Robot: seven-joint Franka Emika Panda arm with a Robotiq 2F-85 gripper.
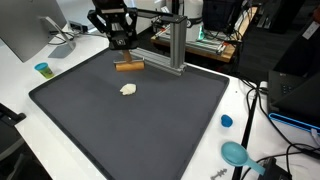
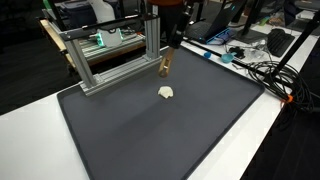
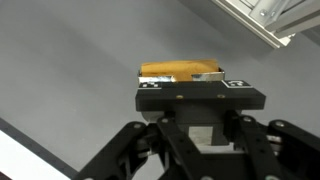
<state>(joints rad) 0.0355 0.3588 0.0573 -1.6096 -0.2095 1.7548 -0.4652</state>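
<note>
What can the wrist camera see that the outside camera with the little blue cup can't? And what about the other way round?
Only the wrist view gives a close look down at the brown piece, showing a pale patch near one end. Only the exterior view shows the small white lump, the blue cup and a round blue thing off the mat. Both show the tool above the brown piece, the dark mat and the metal frame.
</note>
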